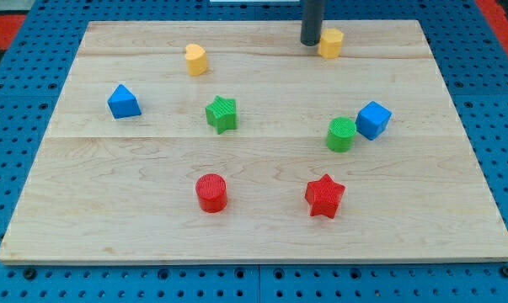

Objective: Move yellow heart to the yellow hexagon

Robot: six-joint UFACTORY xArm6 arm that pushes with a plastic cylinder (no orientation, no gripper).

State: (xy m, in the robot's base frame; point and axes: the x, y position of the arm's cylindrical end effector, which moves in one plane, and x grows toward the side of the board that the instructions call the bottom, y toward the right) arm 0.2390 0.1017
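The yellow heart (195, 59) lies near the view's top, left of centre on the wooden board (102, 210). The yellow hexagon (330, 42) lies at the view's top, right of centre. My tip (310, 43) rests on the board just left of the yellow hexagon, touching or nearly touching its left side. The heart is far to the left of the tip, with bare board between them.
A blue triangular block (123, 102) lies at the left. A green star (221, 114) is mid-board. A green cylinder (341, 134) and a blue cube (373, 119) sit together at the right. A red cylinder (211, 192) and a red star (324, 195) lie lower down.
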